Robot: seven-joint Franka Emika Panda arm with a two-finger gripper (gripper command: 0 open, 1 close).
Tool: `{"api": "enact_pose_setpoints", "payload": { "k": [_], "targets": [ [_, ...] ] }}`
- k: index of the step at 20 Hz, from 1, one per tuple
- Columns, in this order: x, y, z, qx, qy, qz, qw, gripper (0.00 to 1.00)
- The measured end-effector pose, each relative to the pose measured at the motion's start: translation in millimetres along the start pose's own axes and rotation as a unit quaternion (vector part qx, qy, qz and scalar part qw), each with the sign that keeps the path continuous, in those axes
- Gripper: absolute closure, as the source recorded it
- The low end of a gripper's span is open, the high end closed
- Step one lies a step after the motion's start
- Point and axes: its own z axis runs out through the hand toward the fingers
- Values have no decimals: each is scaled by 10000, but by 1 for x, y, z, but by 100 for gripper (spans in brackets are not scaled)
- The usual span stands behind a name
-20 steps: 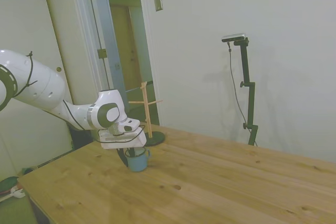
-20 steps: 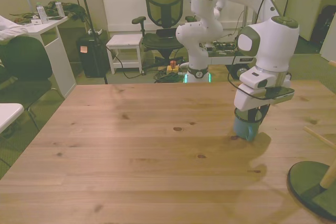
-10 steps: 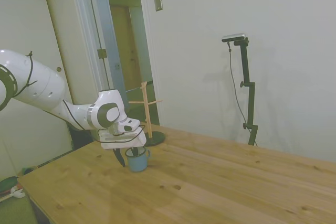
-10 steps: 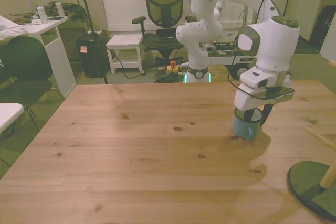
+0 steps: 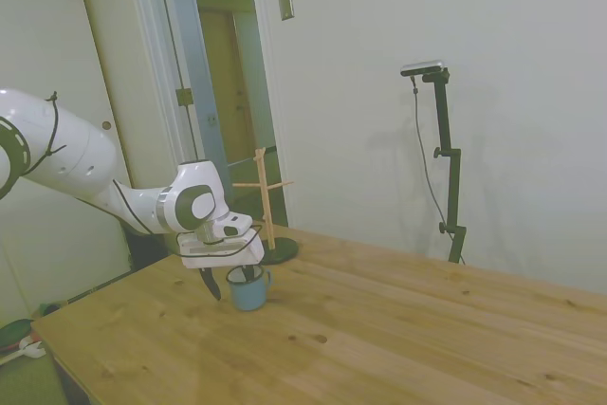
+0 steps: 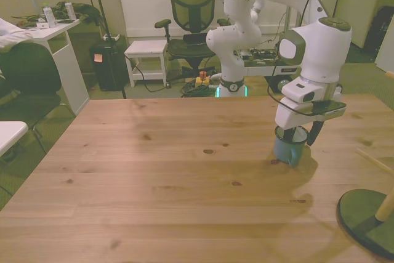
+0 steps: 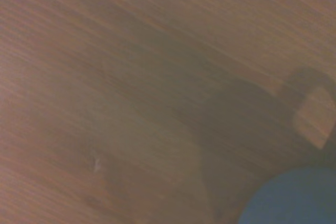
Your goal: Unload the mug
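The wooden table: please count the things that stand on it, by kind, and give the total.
Mugs: 1, the blue-grey mug, upright on the table, under the tool.
Wooden racks on a round dark base: 1, the rack, near the table's edge.
Total: 2.

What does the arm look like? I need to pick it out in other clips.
The arm is glossy white with rounded segments and grey circular joint caps. A thin black cable runs along it. The tool has a white boxy body and dark fingers.
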Motion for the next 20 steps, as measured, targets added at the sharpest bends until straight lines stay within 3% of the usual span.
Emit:
{"api": "enact_pose_setpoints", "payload": {
  "k": [9,20],
  "targets": [
    [-37,-2,-41,306,441,-235,9983,0],
    [-89,43,-104,911,1157,17,9891,0]
  ]
}}
